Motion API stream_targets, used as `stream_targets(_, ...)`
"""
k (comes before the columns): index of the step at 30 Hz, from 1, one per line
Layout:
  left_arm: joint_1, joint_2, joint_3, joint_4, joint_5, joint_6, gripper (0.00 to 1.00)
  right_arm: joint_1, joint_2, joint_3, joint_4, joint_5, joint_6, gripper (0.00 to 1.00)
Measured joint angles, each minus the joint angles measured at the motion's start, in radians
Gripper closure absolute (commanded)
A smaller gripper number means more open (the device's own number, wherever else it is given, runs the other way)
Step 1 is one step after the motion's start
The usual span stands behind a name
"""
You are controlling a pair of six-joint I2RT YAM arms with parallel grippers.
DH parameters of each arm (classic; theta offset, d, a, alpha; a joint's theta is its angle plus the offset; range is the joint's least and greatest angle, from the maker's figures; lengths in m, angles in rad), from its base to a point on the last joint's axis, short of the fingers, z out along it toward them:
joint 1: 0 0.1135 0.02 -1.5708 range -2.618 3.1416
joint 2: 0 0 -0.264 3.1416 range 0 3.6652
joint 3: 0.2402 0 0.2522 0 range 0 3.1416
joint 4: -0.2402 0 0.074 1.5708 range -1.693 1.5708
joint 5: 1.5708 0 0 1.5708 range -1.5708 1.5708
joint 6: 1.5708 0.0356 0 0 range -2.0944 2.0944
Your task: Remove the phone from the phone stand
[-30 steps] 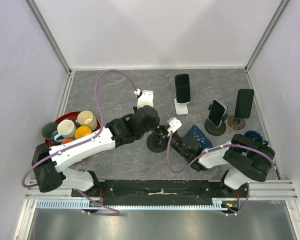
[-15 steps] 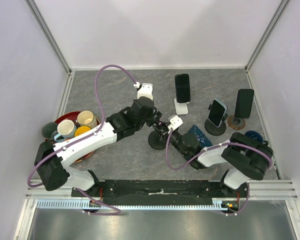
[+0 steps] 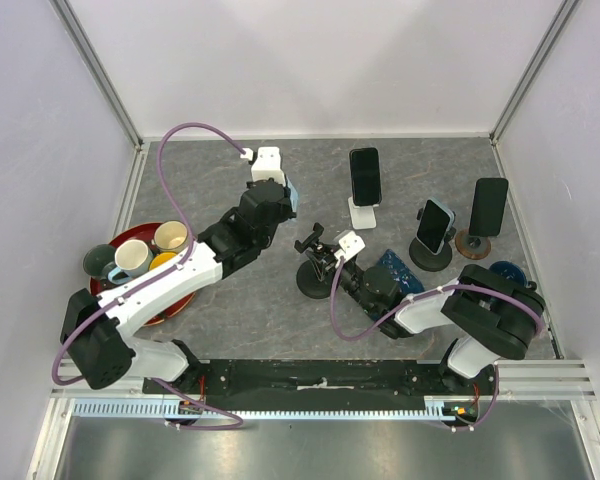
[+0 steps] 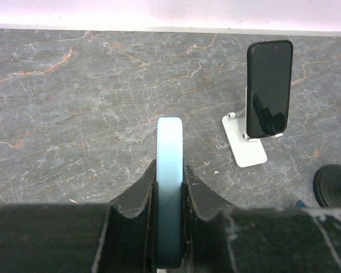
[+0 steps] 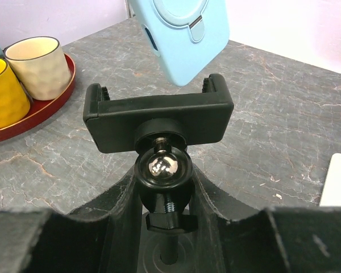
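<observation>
My left gripper point(image 3: 286, 194) is shut on a light-blue phone point(image 3: 293, 190), gripped edge-on between the fingers in the left wrist view point(image 4: 169, 182). The phone is clear of its stand, up and to the back left of it. The black clamp stand point(image 3: 313, 272) sits at the table's middle with its clamp point(image 5: 159, 116) empty. In the right wrist view the phone's back point(image 5: 184, 34) hangs just above and behind the clamp. My right gripper point(image 5: 162, 187) is shut on the stand's ball joint point(image 5: 161, 166), and it also shows in the top view point(image 3: 334, 264).
A black phone on a white stand point(image 3: 365, 178) is at the back centre and shows in the left wrist view point(image 4: 268, 88). Two more phones on stands point(image 3: 435, 228) point(image 3: 488, 208) are at the right. A red tray of cups point(image 3: 130, 238) is at the left. A blue object point(image 3: 394, 268) lies by the right arm.
My left gripper has carried the light-blue phone up out of the clamp and away to the back left. The right gripper stays on the stand, which has barely moved.
</observation>
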Motion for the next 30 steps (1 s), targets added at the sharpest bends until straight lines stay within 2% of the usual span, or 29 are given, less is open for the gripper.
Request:
stream_targets(2,0.0,0.0,0.0,0.0,-0.001,0.0,0.98,0.0,0.0,0.0,0.0,0.0,-0.001,0.96)
stream_targets(5,0.003,-0.004,0.0,-0.018,-0.013,0.0,0.98,0.0,0.001,0.0,0.001,0.0,-0.003,0.82)
stream_targets(6,0.003,-0.011,0.0,-0.037,-0.016,0.0,0.98,0.0,0.002,0.0,0.002,0.0,-0.003,0.72)
stream_targets(8,0.005,-0.035,-0.005,-0.072,-0.023,-0.002,0.98,0.0,0.002,0.0,0.002,0.0,-0.004,0.65)
stream_targets(9,0.005,-0.054,-0.013,-0.09,-0.024,-0.005,0.98,0.0,0.002,0.0,0.002,0.0,-0.005,0.55)
stream_targets(12,0.005,-0.132,-0.045,-0.14,-0.03,-0.025,0.98,0.0,0.002,0.0,-0.003,0.002,-0.013,0.4)
stream_targets(14,0.005,-0.188,-0.066,-0.174,-0.031,-0.043,0.98,-0.003,0.003,-0.012,-0.023,0.003,-0.022,0.34)
stream_targets(15,0.005,-0.211,-0.073,-0.187,-0.032,-0.05,0.98,-0.004,0.003,-0.02,-0.031,0.003,-0.026,0.26)
stream_targets(17,0.005,-0.253,-0.081,-0.216,-0.034,-0.064,0.98,-0.005,0.0,-0.035,-0.045,0.004,-0.031,0.18)
stream_targets(18,0.005,-0.269,-0.081,-0.229,-0.034,-0.07,0.98,-0.005,-0.007,-0.043,-0.057,0.004,-0.033,0.1)
stream_targets(20,0.005,-0.294,-0.081,-0.246,-0.033,-0.079,0.98,-0.005,-0.03,-0.053,-0.076,0.0,-0.035,0.02)
stream_targets(25,0.005,-0.346,-0.081,-0.287,-0.023,-0.103,0.98,-0.005,-0.158,-0.056,-0.172,-0.001,-0.038,0.02)
stream_targets(30,0.005,-0.365,-0.08,-0.33,-0.007,-0.138,0.98,-0.003,-0.409,-0.056,-0.375,0.003,-0.025,0.02)
